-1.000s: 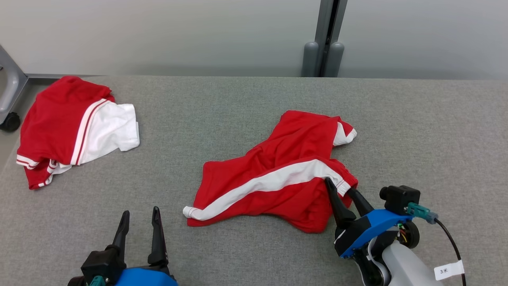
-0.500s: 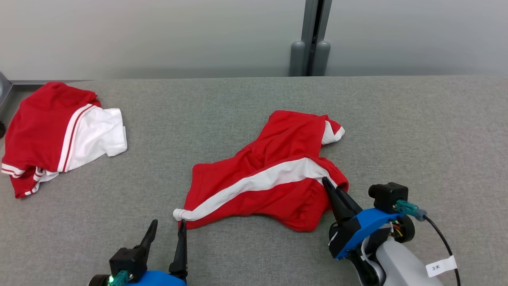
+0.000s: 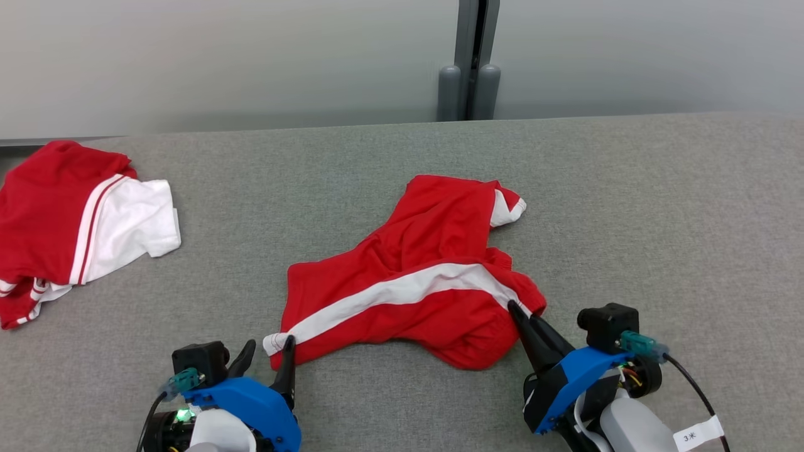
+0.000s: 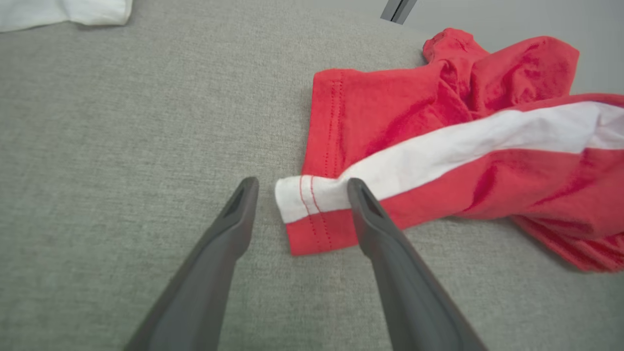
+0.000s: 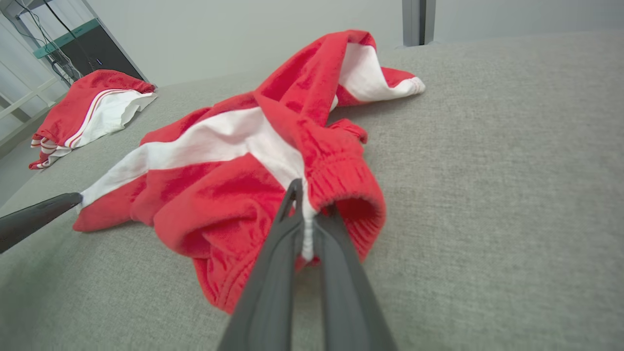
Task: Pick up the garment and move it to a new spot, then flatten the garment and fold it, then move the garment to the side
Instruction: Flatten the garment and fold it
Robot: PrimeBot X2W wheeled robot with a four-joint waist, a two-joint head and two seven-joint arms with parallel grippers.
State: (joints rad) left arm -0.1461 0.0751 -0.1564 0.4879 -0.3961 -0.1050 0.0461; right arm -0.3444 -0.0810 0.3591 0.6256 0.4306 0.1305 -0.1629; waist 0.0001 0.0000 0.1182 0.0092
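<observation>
**Head view:** The garment (image 3: 408, 295), red shorts with a white side stripe, lies crumpled on the grey felt-like table (image 3: 659, 220), on the near side of the grey post (image 3: 468, 81) and a little to its left. The right gripper (image 3: 518, 311) is closed on the garment's ribbed waist end, nearer than the post. The left gripper (image 3: 270, 342) stands wide at the hem end, further left of the post. A second garment (image 3: 75, 220), red and white, lies far left of the post, well apart.

**Left wrist view:** This view shows the stitching. The white hem corner with its red thread lines lies flat between the tips of the spread left gripper (image 4: 302, 183). One finger overlaps the garment (image 4: 438, 161), the other is over bare table. No cloth is pinched.

**Right wrist view:** Here the grip is plain. The right gripper (image 5: 309, 204) has its fingers pressed together on a thin white fold of the garment (image 5: 219, 165) beside the gathered elastic opening, and the soft fleecy cloth bunches up toward the post (image 5: 419, 22). A dark finger of the left gripper (image 5: 39, 217) touches the stripe's far end. The second garment (image 5: 87, 112) lies beyond.
</observation>
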